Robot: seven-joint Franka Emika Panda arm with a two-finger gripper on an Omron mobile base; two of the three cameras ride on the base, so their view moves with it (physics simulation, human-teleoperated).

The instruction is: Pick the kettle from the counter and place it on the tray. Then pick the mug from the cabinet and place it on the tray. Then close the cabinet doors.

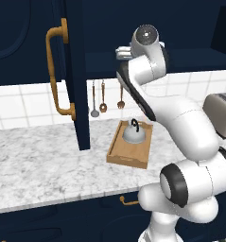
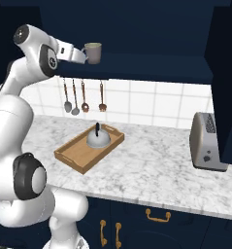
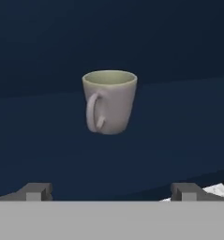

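The silver-grey kettle (image 1: 134,133) (image 2: 98,139) sits in the wooden tray (image 1: 120,154) (image 2: 74,154) on the marbled counter (image 1: 39,160) (image 2: 151,165). The grey mug (image 2: 93,52) (image 3: 109,101) stands upright on the navy cabinet's shelf (image 2: 146,65), its handle turned towards the hand. My gripper (image 2: 82,55) (image 3: 111,192) is raised to shelf height just in front of the mug. It is open, its fingertips (image 3: 36,191) wide apart with nothing between them, and the mug is a short way ahead. The left cabinet door (image 1: 74,71) and the right one (image 2: 226,73) stand open.
A boxy silver toaster (image 1: 221,113) (image 2: 207,143) stands on the counter's right side, under the open right door. Several utensils (image 1: 103,97) (image 2: 83,99) hang on the tiled wall behind the tray. Navy drawers with brass pulls (image 2: 158,216) run below the counter.
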